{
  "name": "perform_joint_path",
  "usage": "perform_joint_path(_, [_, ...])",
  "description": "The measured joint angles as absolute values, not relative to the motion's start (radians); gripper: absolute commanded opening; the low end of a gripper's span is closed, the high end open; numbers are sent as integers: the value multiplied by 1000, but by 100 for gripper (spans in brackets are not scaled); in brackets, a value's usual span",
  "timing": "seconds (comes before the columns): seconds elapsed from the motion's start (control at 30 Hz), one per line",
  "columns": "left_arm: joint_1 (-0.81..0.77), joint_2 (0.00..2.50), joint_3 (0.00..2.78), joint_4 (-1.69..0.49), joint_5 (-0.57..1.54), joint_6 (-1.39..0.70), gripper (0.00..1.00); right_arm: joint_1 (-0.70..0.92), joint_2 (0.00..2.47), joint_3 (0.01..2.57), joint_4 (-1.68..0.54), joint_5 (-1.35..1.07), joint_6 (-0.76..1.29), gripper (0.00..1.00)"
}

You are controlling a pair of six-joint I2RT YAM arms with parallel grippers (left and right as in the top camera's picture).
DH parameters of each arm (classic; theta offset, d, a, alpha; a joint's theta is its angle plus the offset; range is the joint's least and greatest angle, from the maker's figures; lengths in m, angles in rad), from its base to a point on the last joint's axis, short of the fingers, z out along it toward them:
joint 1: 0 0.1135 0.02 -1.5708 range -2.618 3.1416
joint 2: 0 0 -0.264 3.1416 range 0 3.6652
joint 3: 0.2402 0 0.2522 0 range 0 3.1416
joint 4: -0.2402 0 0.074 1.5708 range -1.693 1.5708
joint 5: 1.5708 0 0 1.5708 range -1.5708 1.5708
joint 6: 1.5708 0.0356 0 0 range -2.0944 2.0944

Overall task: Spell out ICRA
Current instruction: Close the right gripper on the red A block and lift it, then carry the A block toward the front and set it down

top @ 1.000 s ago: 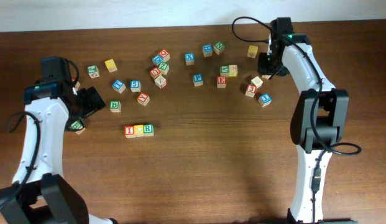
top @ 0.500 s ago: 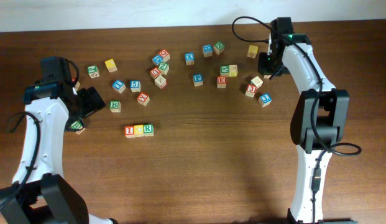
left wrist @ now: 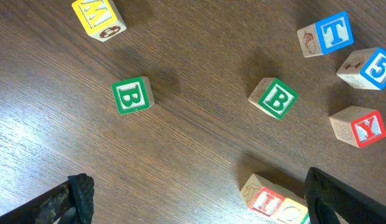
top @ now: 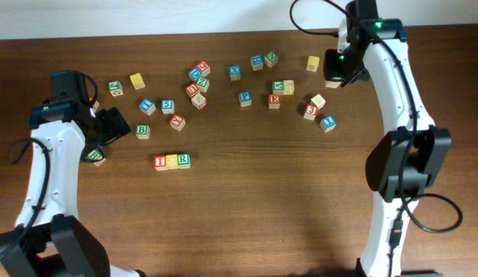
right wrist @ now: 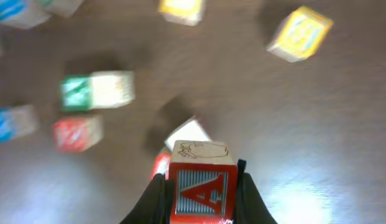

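My right gripper (right wrist: 202,200) is clamped on the small wooden cube with the red-printed "A" (right wrist: 202,183), holding it above the scattered blocks (top: 245,98) at the far right of the dark wooden table (top: 262,215). The red "I" cube (top: 160,161), yellow-faced cube (top: 172,161) and green "R" cube (top: 183,160) sit touching in 1 row, left of centre. My left gripper (top: 111,125) hovers near them, fingers spread wide.

Dark wood table (top: 246,215); pale wall (top: 146,15) (perhaps) behind.

Between the right jaws, the A block (right wrist: 202,186) runs off the lower edge. Beyond them a green block (right wrist: 96,90) is blurred. Inside the left jaws, the I block (left wrist: 267,200) is wholly in view.
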State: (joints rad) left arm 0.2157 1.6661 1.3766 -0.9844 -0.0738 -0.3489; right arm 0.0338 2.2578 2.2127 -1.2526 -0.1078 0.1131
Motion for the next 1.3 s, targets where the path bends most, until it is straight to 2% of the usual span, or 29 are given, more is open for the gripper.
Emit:
perform_joint_path(0.43, [216,1666,1377,-984,-74,-349,99,309,2258,2212,-1462,-178,140,12])
perform_joint_path(1.03, [216,1666,1377,-984,-74,-349,99,544,2295,2210,-1477,-109,397,12])
perform_joint_path(1.3, [216,1666,1377,-984,-74,-349,99,601,2308,2103,-1365,-102,438,13])
